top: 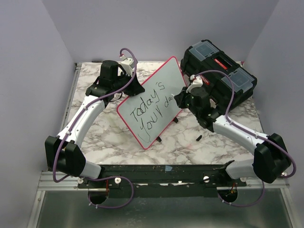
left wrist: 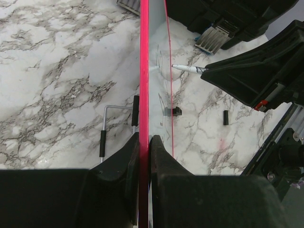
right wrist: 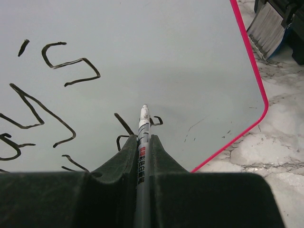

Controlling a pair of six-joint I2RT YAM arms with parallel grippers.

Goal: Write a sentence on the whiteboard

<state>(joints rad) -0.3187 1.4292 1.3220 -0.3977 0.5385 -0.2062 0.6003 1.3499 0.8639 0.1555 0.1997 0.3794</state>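
The whiteboard [top: 152,102], white with a red-pink rim, stands tilted on edge in the middle of the table. My left gripper [left wrist: 144,142] is shut on its rim [left wrist: 144,71] at the upper left side. Black lettering [top: 147,109] reads "Today's" over "Your da". My right gripper [right wrist: 142,142] is shut on a grey marker [right wrist: 143,137], its white tip [right wrist: 144,110] just off the board at the last letter. The marker tip also shows in the left wrist view [left wrist: 183,68].
A black toolbox [top: 221,73] with red latches stands behind the right arm. A small black cap [top: 198,138] lies on the marble table near the board's lower right. A wire stand [left wrist: 107,128] lies behind the board.
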